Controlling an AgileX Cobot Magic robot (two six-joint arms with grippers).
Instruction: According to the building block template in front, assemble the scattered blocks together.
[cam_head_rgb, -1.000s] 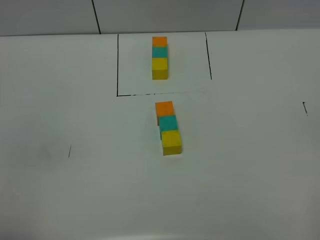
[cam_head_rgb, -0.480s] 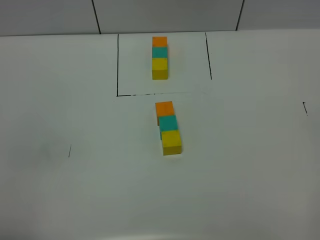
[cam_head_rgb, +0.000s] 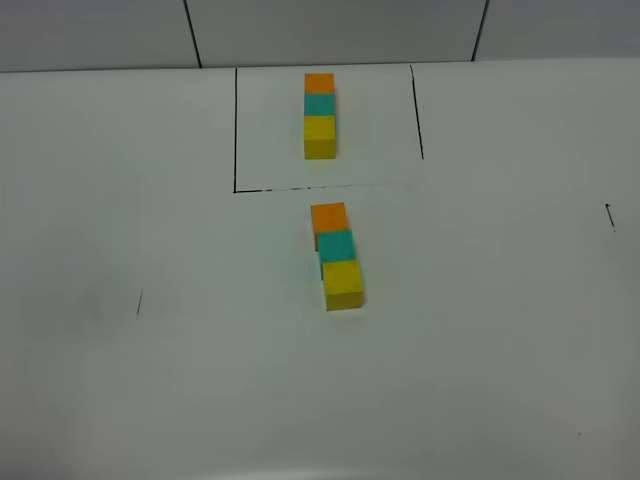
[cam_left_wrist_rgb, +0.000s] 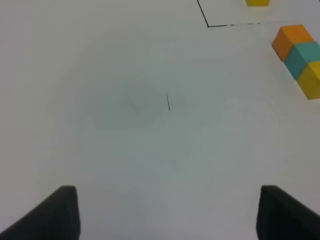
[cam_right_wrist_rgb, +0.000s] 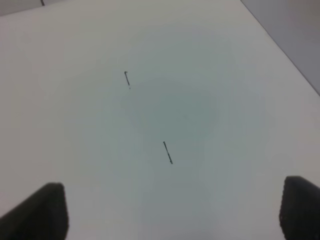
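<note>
My left gripper (cam_left_wrist_rgb: 167, 215) and right gripper (cam_right_wrist_rgb: 172, 212) both hover over bare white table (cam_head_rgb: 120, 380), jaws spread wide, holding nothing. The scattered blocks (cam_head_rgb: 336, 255), matte cubes, form a touching orange-teal-yellow row just below the framed building block template (cam_head_rgb: 319, 115). Nothing has shifted since earlier.

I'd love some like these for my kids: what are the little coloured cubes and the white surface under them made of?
The orange cube, teal cube and yellow cube look like painted wood or dense foam: flat matte colour, crisp edges, no shine. Which one, the pictures cannot settle. The table looks like a smooth white board or laminate, faintly sheened, with thin black lines drawn on it.
</note>
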